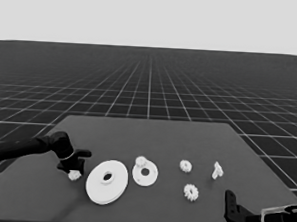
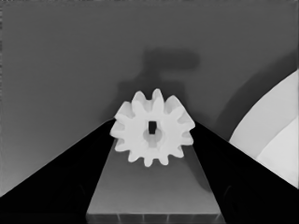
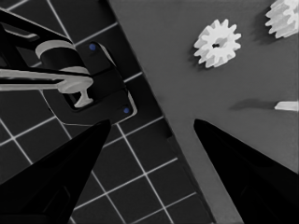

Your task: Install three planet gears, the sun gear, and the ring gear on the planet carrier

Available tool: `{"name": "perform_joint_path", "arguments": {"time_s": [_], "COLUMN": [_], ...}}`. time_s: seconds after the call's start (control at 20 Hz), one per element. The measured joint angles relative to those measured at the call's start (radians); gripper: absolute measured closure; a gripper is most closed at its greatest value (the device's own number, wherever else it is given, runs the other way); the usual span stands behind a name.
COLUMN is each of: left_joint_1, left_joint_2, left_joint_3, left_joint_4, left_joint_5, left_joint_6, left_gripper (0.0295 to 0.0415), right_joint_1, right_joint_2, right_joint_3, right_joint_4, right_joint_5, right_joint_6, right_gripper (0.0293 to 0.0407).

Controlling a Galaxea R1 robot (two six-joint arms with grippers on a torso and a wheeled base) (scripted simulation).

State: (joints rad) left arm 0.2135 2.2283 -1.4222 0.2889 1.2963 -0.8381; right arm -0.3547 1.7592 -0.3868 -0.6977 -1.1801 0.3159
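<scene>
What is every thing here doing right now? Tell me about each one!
Left end effector: down over one gear at the table's left end.
That gear: right under it; held.
Larger round part: flat, nothing on it.
Smaller round part: flat, one gear on it.
Two gears: loose.
Thin white piece: loose.
Right end effector: open, parked.

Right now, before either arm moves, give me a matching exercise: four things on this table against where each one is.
Things:
1. larger round part
2. smaller round part
3. thin white piece
4. left gripper

Places:
a. has a small gear at its far rim
b. nearest the right end of the table
c. over the leftmost gear
d. nothing on top, lying between the leftmost gear and the other round part

Pairs: 1-d, 2-a, 3-b, 4-c
</scene>
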Motion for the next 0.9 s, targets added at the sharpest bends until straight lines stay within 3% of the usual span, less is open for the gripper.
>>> {"name": "perform_joint_path", "arguments": {"time_s": [0.15,0.5,0.55,0.6,0.7,0.9], "left_joint_1": [-0.163,-0.209,-0.208,-0.206,-0.204,-0.203], "left_joint_2": [-0.065,-0.071,0.048,0.296,0.575,0.696], "left_joint_3": [0.125,0.136,0.299,0.320,0.167,0.037], "left_joint_4": [-0.114,-0.150,-0.098,-0.089,-0.096,-0.100], "left_joint_5": [0.122,0.151,0.210,0.254,0.271,0.268], "left_joint_6": [-0.032,-0.033,-0.423,-0.634,-0.711,-0.694], "left_gripper": [0.0398,0.0398,0.0398,0.0398,0.0398,0.0398], "right_joint_1": [0.000,0.000,0.000,0.000,0.000,0.000], "right_joint_2": [0.000,0.000,0.000,0.000,0.000,0.000], "right_joint_3": [0.000,0.000,0.000,0.000,0.000,0.000], "right_joint_4": [0.000,0.000,0.000,0.000,0.000,0.000], "right_joint_5": [0.000,0.000,0.000,0.000,0.000,0.000], "right_joint_6": [0.000,0.000,0.000,0.000,0.000,0.000], "right_gripper": [0.0315,0.0315,0.0315,0.0315,0.0315,0.0315]}}
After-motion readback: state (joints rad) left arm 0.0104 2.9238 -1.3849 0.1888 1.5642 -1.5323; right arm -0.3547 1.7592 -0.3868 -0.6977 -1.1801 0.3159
